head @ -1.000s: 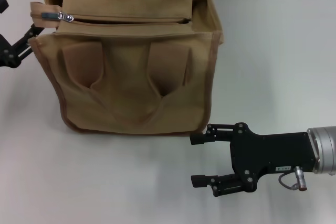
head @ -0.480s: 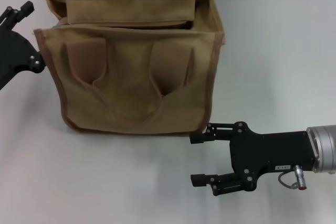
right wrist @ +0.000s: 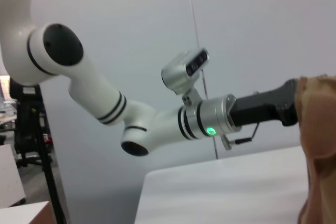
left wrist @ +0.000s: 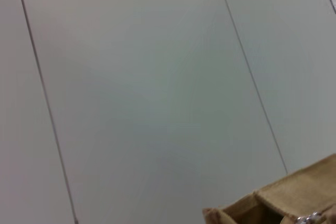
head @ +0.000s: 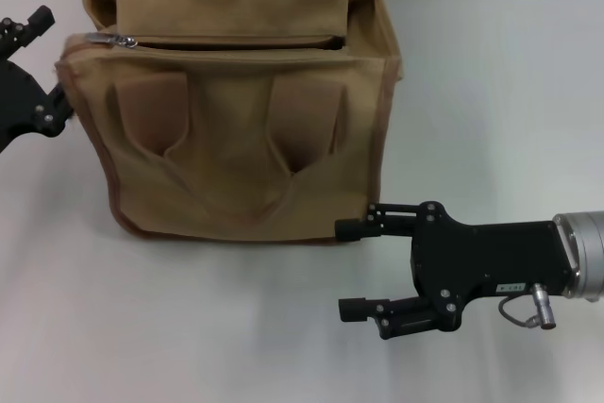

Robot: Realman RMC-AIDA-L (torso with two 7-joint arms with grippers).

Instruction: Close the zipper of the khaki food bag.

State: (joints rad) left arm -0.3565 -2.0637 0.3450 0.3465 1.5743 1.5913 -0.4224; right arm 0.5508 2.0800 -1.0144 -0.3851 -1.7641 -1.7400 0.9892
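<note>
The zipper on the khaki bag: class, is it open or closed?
Open. The zipper shows a dark gap along the khaki food bag's top, with its silver pull tab parked at one end.

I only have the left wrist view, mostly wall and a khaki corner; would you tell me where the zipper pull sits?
Observer: The pull tab is at the left end of the zipper, which gapes open across the khaki food bag.
Operator: And the left gripper?
Observer: The left gripper is beside the bag's left end, jaws apart, off the pull.
Operator: And the right?
Observer: The right gripper is open, by the bag's front right corner.
</note>
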